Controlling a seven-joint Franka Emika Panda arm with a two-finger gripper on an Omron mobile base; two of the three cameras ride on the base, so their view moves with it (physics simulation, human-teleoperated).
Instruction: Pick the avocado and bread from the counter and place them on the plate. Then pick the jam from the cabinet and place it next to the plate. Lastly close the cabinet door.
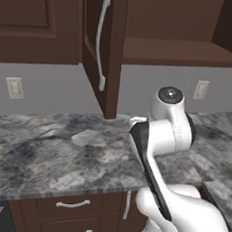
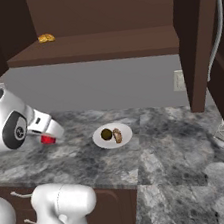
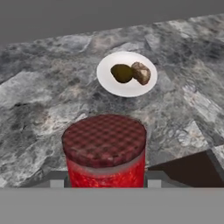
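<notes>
Red jam jar [image 3: 104,153] with checkered lid, clamped in the claw [image 3: 105,183] above counter [image 3: 39,109].

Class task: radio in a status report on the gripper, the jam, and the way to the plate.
Gripper shut on jam jar, above counter. Avocado and bread on plate. Nothing between jar and plate. Cabinet door open.

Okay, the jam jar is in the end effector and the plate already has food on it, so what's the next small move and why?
Probably carry the jam jar a bit closer to the plate and lower it onto the bare counter beside it. The avocado and bread already sit on the plate, and the jar, held in the end effector, looks short of it.
</notes>
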